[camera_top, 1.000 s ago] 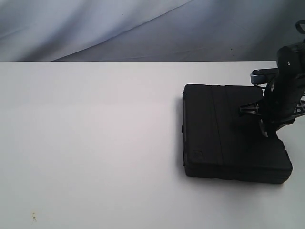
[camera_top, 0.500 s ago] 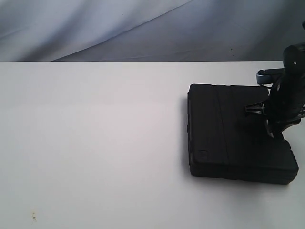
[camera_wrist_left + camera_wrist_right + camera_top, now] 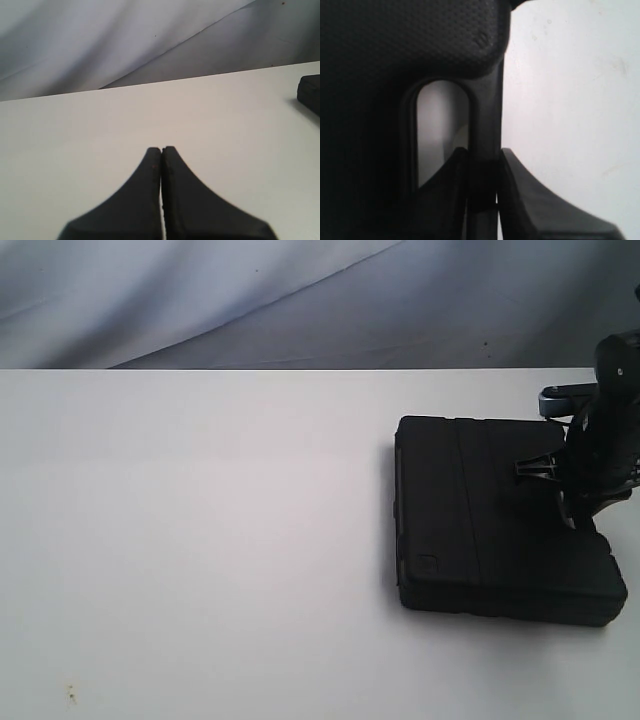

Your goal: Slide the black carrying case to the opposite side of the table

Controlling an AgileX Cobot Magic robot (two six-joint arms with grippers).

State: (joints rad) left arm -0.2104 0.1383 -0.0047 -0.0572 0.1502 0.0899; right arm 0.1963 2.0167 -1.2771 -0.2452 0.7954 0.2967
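White tabletop (image 3: 200, 540) fills most of the exterior view, plain and matte, with a small speck (image 3: 71, 696) near its front left corner. Behind its far edge hangs a grey cloth backdrop (image 3: 250, 300) with soft diagonal folds. The black carrying case (image 3: 480, 520) lies flat on the table's right side, well apart from the left half. Its moulded ribs run from the far edge toward the near one, slightly skewed, and its handle side faces right, toward my right gripper (image 3: 578, 502), which is down at that edge. From this angle the case looks nearly square, so I cannot tell which way its long axis runs.

Through my left wrist camera, my left gripper (image 3: 161, 150) hangs over bare table with its fingers pressed together on nothing. Only one corner of the case shows, well away from it, and the same grey cloth is beyond.

Through my right wrist camera, my right fingers pinch the thin bar of the case's handle (image 3: 487, 125), one pad on each side. The pebbled case body sits beyond, and white table with faint smears lies beside it.
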